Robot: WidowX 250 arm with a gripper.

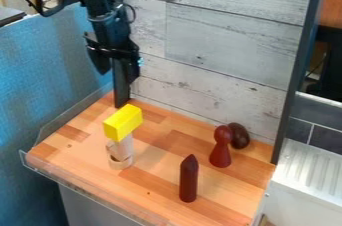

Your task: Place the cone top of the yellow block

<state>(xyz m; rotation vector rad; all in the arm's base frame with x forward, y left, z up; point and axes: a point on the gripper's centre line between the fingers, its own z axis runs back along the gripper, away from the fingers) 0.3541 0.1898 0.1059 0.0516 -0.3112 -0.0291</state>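
Wooden counter (152, 182) beneath downturned hand (119, 74).

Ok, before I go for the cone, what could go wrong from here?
The yellow block perches on a narrow wooden stack and overhangs it, so a slight push could topple everything. Two dark red pieces could pass for the cone, the pointed one and the round-headed one, so you might grab the wrong one. The round-headed piece stands close to the dark oval piece, which might get bumped.
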